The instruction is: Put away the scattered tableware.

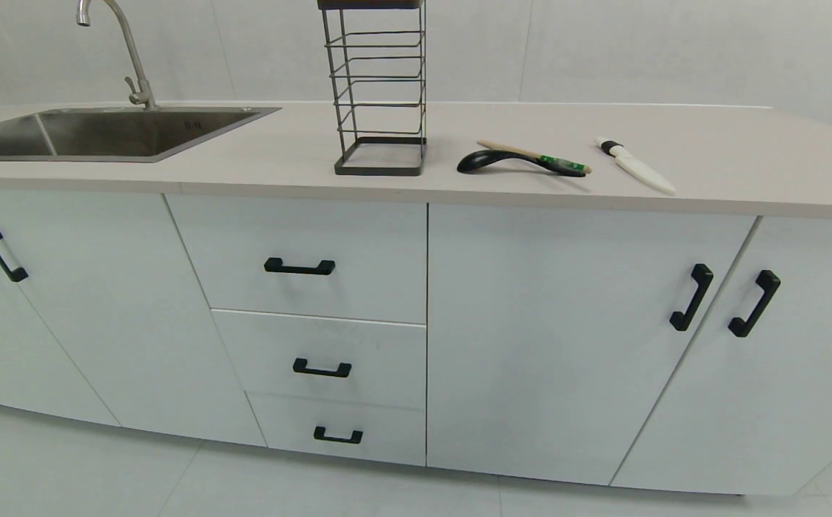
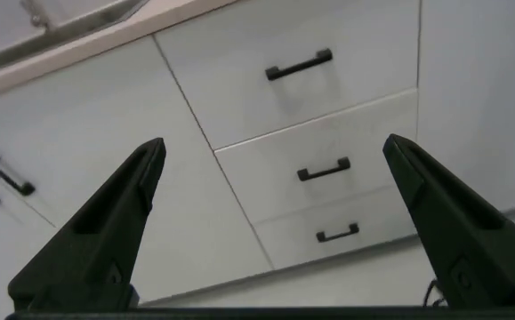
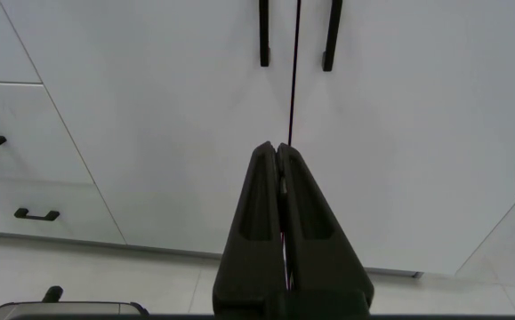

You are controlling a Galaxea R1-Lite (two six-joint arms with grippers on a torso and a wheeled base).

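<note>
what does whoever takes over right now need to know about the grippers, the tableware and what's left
Left gripper: open, holding nothing, low in front of the drawers.
Right gripper: shut, holding nothing, facing the cabinet doors.
Spoon, chopsticks and knife lie on the counter, right of the upright rack. The chopsticks lie across the spoon's handle; the knife lies apart.
Done: nothing put away.
Left: all three pieces.
</note>
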